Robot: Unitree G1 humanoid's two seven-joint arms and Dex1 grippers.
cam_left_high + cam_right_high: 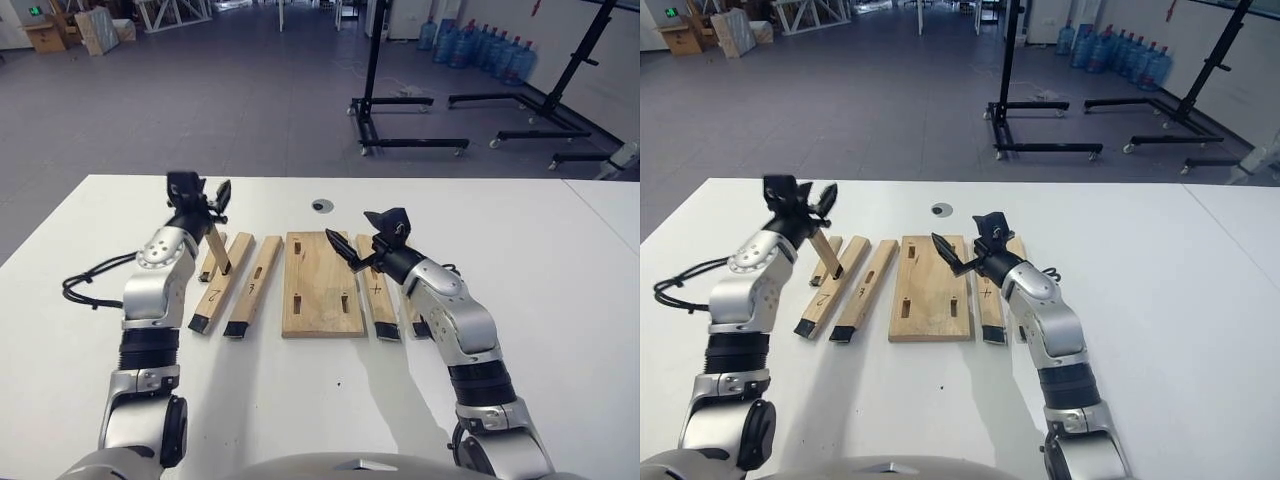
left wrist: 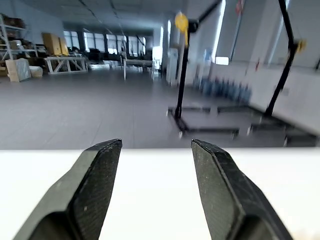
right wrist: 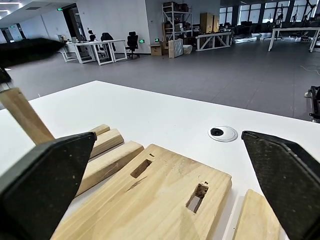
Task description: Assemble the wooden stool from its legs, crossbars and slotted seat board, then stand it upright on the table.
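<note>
The slotted seat board (image 1: 320, 285) lies flat at the table's middle. Two legs (image 1: 222, 282) (image 1: 254, 285) lie to its left, with a short crossbar (image 1: 209, 262) beside them. Two further pieces (image 1: 381, 300) lie to its right, partly under my right arm. A thin crossbar (image 1: 219, 248) stands tilted, its lower end on the leftmost leg and its top at my left wrist. Above it, my left gripper (image 1: 203, 190) is open, and nothing lies between its fingers (image 2: 100, 175). My right gripper (image 1: 362, 238) is wide open well above the board's right side.
A round cable hole (image 1: 322, 205) sits in the white table (image 1: 560, 300) beyond the board. A black cable (image 1: 85, 285) loops at the left. Black wheeled stands (image 1: 410, 140) are on the floor past the far edge.
</note>
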